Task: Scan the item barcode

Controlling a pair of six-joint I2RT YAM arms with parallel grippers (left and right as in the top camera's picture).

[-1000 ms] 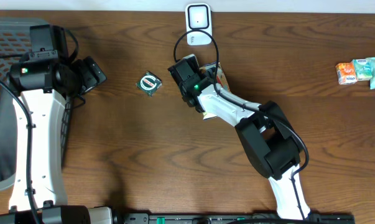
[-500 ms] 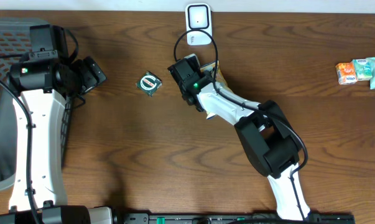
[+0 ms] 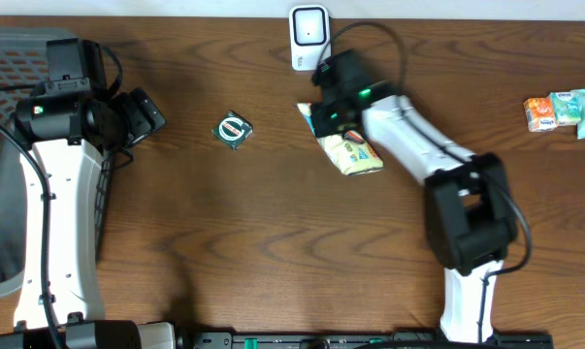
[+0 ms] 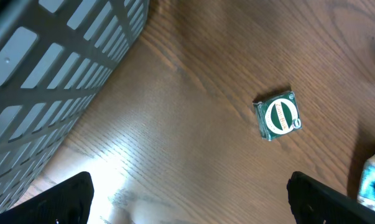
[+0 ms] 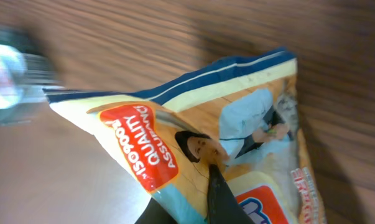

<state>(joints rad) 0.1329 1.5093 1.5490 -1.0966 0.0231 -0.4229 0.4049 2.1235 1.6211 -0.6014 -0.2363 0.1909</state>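
A: The right gripper [image 3: 323, 114] is clamped on the snack packet [image 3: 355, 155], isn't it?

B: Yes. In the wrist view a dark finger [image 5: 216, 198] pinches the printed face, with no gap showing. The grip is on the end nearest the scanner, and the rest of the packet trails toward the front of the table.

A: So which step is this?

B: I judge it the turning step: the packet is gripped and being flipped over. It sits near the scanner, just in front and a little to the right, not touching. Whether it clears the table I cannot tell.

A: And the barcode?

B: It shows in neither view; the picture side faces up. The next move probably calls for finishing the turn so the packet's code side faces up, then letting it go.

A: Anything else around?

B: A small green item [image 3: 234, 129] lies well to the packet's left. The left gripper [image 3: 145, 111] hangs wide open beside the grey basket [image 3: 1, 145], holding nothing. More small packets [image 3: 564, 109] sit at the far right.
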